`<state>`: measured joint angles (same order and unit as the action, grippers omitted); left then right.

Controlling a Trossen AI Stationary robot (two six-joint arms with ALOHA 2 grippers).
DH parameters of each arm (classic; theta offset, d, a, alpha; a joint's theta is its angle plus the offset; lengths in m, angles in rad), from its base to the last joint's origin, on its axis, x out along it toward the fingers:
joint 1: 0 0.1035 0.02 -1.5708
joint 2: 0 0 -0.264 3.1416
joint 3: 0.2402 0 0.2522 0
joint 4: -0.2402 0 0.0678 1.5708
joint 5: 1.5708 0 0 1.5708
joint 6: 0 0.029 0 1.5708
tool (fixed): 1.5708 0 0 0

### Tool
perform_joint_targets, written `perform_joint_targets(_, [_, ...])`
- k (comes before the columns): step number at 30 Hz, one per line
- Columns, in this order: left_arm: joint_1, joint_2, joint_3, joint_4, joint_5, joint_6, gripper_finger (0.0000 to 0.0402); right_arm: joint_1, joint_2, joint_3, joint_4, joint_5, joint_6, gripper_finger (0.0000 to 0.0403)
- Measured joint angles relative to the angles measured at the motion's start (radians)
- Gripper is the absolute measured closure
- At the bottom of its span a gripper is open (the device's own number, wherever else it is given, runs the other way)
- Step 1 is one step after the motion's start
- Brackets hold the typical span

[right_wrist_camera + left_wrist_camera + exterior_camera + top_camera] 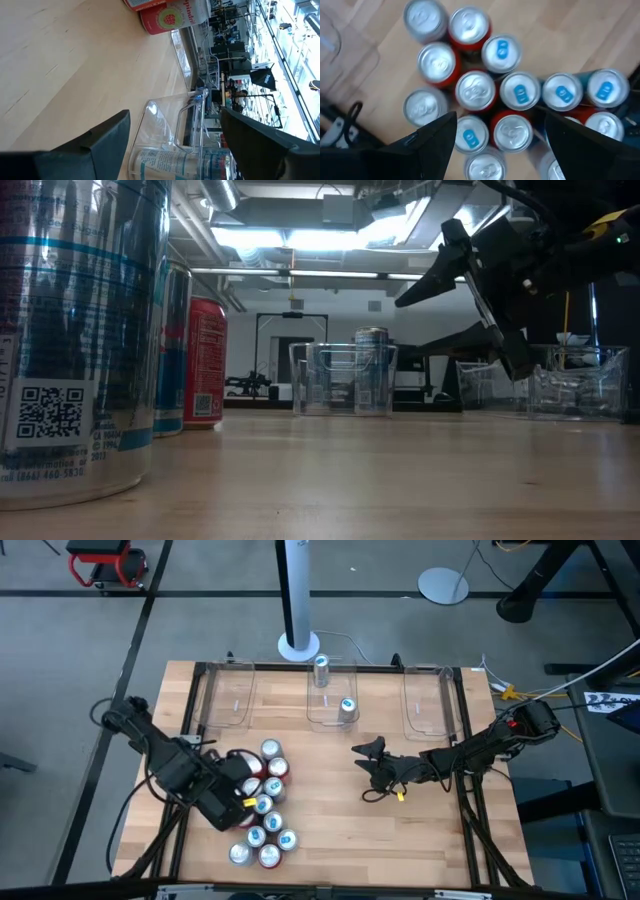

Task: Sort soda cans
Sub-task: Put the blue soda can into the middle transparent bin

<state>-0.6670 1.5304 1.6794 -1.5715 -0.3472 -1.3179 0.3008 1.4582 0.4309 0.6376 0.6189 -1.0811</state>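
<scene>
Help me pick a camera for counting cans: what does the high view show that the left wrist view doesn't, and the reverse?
Only the high view shows the three clear bins, two cans in the middle bin, and the open right gripper over bare table. The left wrist view shows the can tops closer, making it easier to tell blue tabs from plain silver ones. Both show the can cluster under the open left gripper.

The near-left of the table point(430, 830) is being crowded by packed cans point(265, 802). Open wood is being left between them and the three bins point(333, 708) along the far edge.
</scene>
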Motion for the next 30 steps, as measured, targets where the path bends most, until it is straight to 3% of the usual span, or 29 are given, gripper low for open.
perform_joint_targets(13, [-0.01, -0.02, -0.223, 0.0, 0.155, -0.206, 0.0109, 0.0, 0.0, 0.0, -0.003, -0.009, 0.014, 0.0093])
perform_joint_targets(30, [-0.002, -0.021, -0.283, 0.1, 0.142, -0.267, 0.0109, 0.0, 0.0, 0.0, -0.003, -0.009, 0.014, 0.0093])
